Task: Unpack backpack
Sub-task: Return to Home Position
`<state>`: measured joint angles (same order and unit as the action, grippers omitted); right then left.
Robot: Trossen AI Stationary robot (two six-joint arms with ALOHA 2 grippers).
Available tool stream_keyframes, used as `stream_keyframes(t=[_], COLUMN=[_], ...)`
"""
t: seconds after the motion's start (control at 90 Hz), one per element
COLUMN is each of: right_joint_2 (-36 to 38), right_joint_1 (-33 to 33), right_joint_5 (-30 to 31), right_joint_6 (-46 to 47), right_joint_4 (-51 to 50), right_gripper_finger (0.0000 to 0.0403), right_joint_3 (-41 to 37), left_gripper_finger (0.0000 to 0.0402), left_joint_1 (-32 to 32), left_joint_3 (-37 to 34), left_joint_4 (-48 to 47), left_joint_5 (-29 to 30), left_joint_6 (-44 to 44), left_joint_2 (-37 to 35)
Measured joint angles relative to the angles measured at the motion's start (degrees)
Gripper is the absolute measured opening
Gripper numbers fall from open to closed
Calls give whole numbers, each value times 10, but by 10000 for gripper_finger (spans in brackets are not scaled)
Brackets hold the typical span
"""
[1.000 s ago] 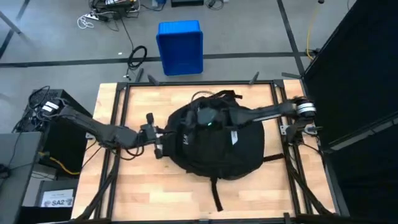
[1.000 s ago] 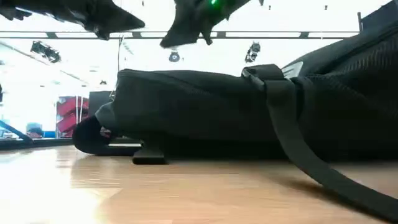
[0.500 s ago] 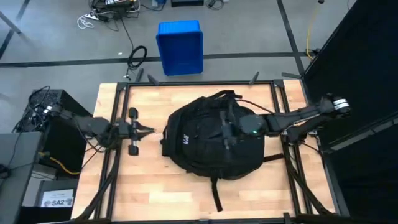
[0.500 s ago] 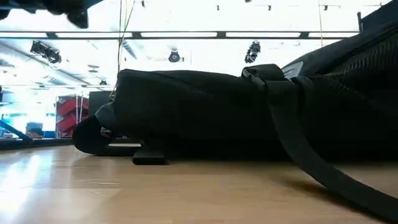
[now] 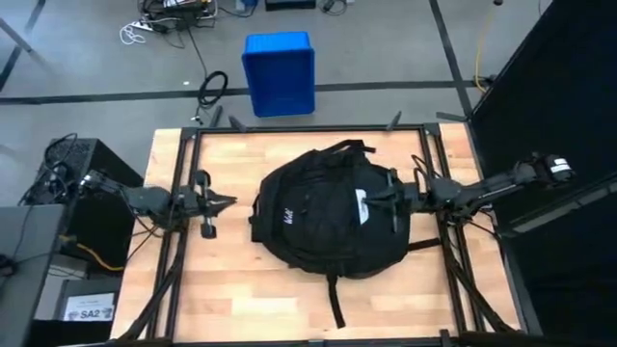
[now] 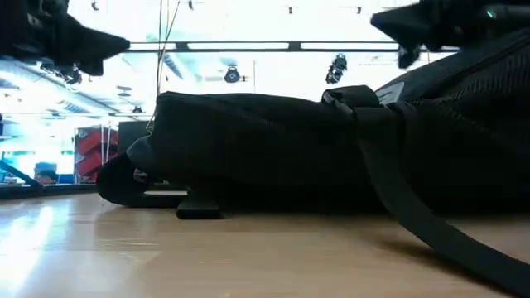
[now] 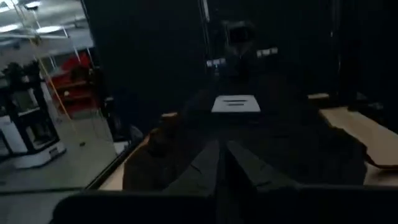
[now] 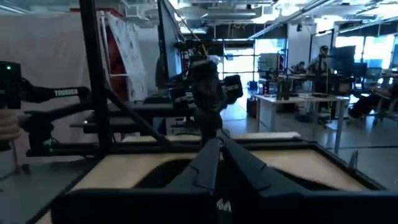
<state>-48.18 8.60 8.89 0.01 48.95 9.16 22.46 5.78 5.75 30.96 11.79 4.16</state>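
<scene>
The black backpack (image 5: pixel 323 217) lies flat in the middle of the wooden table, with its white label (image 5: pixel 362 206) and small white logo (image 5: pixel 287 218) facing up. In the low view it fills the middle (image 6: pixel 273 157). My left gripper (image 5: pixel 229 201) hovers shut over bare wood left of the backpack, pointing at it. Its fingers meet in the left wrist view (image 7: pixel 222 163). My right gripper (image 5: pixel 372 200) is shut above the backpack's right part, beside the label, and points toward the table's left. It stands clear above the fabric in the low view (image 6: pixel 387 21).
A blue plastic box (image 5: pixel 280 72) stands on the floor beyond the table's far edge. A black strap (image 5: pixel 335 304) trails from the backpack toward the near edge. Black frame rails (image 5: pixel 183 173) run along both table sides. Bare wood shows left of and in front of the backpack.
My left gripper has drawn back from the backpack's left side toward the table's left edge. My right gripper has pulled back from over the backpack's middle toward the right edge. The backpack lies where it was.
</scene>
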Motion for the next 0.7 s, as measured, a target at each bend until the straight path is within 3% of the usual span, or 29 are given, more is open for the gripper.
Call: stream_keyframes(t=[0.111,0.267,0.7], right_joint_2=[4,7,-9], right_joint_1=[0,0,19], right_joint_5=[0,1,1], right_joint_6=[2,3,12], right_joint_4=[32,87,81], right_gripper_finger=[0,0,7], right_joint_3=[-41,-87,-86], left_gripper_finger=[0,0,0], left_joint_1=[0,0,0], left_joint_3=[-49,-53,-53], left_joint_4=[62,32,22], left_joint_5=[-12,-27,-26], left_joint_6=[-7,-62,-75], left_joint_2=[-7,-2,3])
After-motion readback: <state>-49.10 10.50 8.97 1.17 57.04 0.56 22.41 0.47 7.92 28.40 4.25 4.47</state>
